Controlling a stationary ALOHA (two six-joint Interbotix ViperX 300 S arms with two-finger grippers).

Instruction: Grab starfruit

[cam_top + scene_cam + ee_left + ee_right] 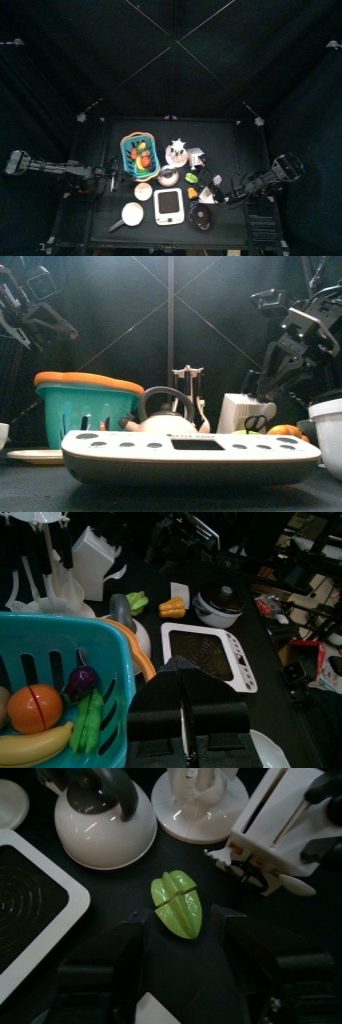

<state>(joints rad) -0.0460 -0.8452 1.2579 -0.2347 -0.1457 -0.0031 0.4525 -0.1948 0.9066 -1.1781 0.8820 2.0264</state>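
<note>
**Between open jaws, the starfruit waits**

Between the right gripper's (178, 953) two spread jaws lies the green starfruit (177, 905), flat on the black table (107, 893) and not yet touched. From the fruit, a white kettle (96, 823) sits at about ten o'clock, a round white stand (201, 796) at twelve, a white knife block (281, 838) at two, and the toy stove at nine.

To grab it well, my judgement is to descend straight, keep the fruit centred, and close across its narrow width, so the ridges do not squirm out or the knife block get clipped.

Over by the teal basket (54, 662), the left gripper (187, 727) hangs; it is closed.
</note>
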